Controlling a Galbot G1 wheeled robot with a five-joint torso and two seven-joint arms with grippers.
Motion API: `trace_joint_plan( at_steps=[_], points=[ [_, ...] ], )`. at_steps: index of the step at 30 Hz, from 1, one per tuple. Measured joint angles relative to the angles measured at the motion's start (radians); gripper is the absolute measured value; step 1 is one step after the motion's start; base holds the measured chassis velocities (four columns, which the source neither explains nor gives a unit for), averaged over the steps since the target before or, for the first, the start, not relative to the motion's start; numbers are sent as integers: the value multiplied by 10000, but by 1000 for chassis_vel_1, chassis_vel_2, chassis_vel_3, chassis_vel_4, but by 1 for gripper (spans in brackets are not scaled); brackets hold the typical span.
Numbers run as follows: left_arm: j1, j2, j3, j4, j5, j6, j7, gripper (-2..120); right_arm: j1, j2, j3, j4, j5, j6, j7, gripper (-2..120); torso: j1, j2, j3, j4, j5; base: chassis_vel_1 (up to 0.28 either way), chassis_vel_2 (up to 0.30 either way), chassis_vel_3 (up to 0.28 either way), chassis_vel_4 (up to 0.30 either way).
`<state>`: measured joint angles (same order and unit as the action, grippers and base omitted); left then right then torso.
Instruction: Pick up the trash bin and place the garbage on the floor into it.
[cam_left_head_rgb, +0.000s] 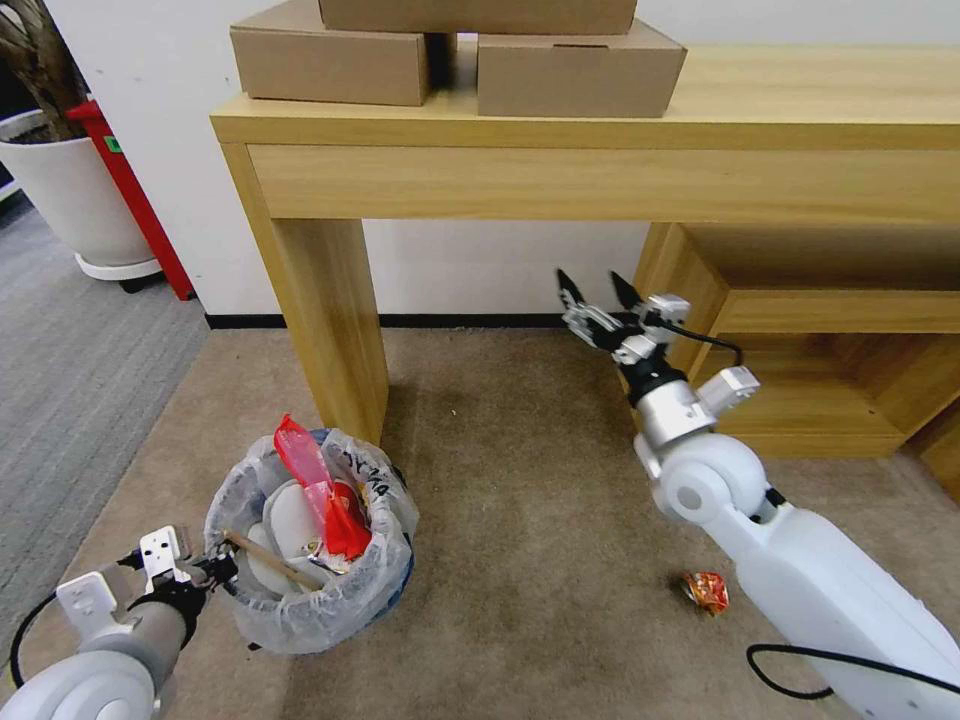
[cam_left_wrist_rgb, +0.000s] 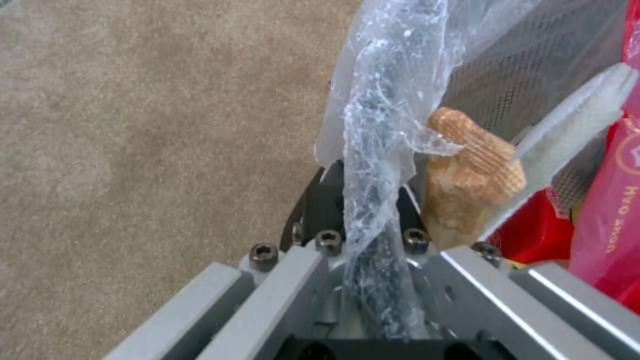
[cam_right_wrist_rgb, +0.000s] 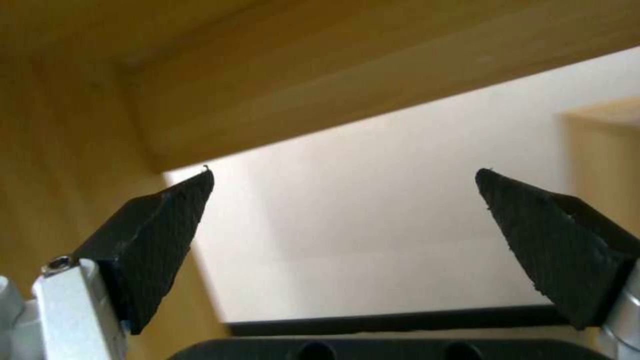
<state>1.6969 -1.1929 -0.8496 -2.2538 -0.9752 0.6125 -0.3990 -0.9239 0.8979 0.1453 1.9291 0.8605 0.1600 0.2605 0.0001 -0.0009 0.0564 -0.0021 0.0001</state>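
1. The trash bin (cam_left_head_rgb: 300, 600) is standing upright on the floor (cam_left_head_rgb: 520, 500), its open mouth facing up, just beside the foot of the bench leg (cam_left_head_rgb: 325, 320) at the bench's left end.
2. The whitish bag liner (cam_left_head_rgb: 385, 500) is folding over the bin rim, with black lettering showing on the side nearest the leg.
3. Garbage is sitting inside the bin: a red wrapper (cam_left_head_rgb: 320, 490) is standing nearly upright, its long axis running from the bin's middle up toward the bench leg, with its tip rising above the rim.
4. A wooden stick (cam_left_head_rgb: 270, 560) is lying tilted across the bin, its long axis running from the rim by the left gripper toward the bin's middle; in the left wrist view its end (cam_left_wrist_rgb: 470, 175) is pressing against the bag.
5. The left gripper (cam_left_head_rgb: 215, 570) is reaching the bin's rim on the side away from the bench; the left wrist view is showing its jaws clamped on the bagged rim (cam_left_wrist_rgb: 380, 150).
6. One orange-red wrapper (cam_left_head_rgb: 705, 592) is lying on the floor, well apart from the bin, just beside the right arm.
7. The right gripper (cam_left_head_rgb: 600, 290) is hovering above the floor under the bench's front edge, pointing toward the wall, its jaws standing wide apart and holding nothing; its fingertips (cam_right_wrist_rgb: 160, 235) are showing against the white wall below the bench.
8. Cardboard boxes (cam_left_head_rgb: 580, 70) are resting on the bench top at its left end.
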Motion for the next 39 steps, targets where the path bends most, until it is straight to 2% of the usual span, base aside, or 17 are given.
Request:
trace_joint_plan(
  at_steps=[1,4,5,8,9,12,16,20,26,39],
  points=[
    [0,0,0,0,0,0,0,1,0,0,0,0,0,0,0,100,0,0,0,0,0,0,0,0,0],
    [-48,0,5,16,-2,-1,18,1,-908,247,1100,236,-674,-15,114,100,0,0,0,2,0,0,0,0,0],
    [-48,0,5,16,-2,-1,18,1,-908,247,1100,236,-674,-15,114,100,0,0,0,2,0,0,0,0,0],
    [-108,9,5,39,-21,-2,26,1,-2086,628,2487,959,-1284,109,-235,100,-1,1,-1,0,-2,0,0,0,0],
    [-108,9,5,39,-21,-2,26,1,-2086,628,2487,959,-1284,109,-235,100,-1,1,-1,0,-2,0,0,0,0],
    [-139,7,6,52,-29,-6,37,1,-3303,1053,3440,1703,-1882,57,-175,100,0,0,-1,0,-1,0,0,0,0],
    [-124,-27,28,44,-3,-9,64,1,-4324,1435,4124,1964,-2608,321,-365,100,-1,1,-1,-2,0,0,0,0,0],
    [-114,-33,54,28,44,-12,89,1,-4657,1510,4247,2037,-2788,461,-442,100,-1,1,-1,-2,-1,0,0,0,0],
    [-56,-57,71,13,145,-20,152,1,-4522,1674,4089,1887,-2905,160,-29,100,0,0,0,1,-2,0,0,0,0],
    [69,-98,76,6,259,-32,197,1,-4481,1926,3962,1680,-3024,161,10,100,-1,1,1,2,-2,-2,-3,-4,-2]
  ],
)
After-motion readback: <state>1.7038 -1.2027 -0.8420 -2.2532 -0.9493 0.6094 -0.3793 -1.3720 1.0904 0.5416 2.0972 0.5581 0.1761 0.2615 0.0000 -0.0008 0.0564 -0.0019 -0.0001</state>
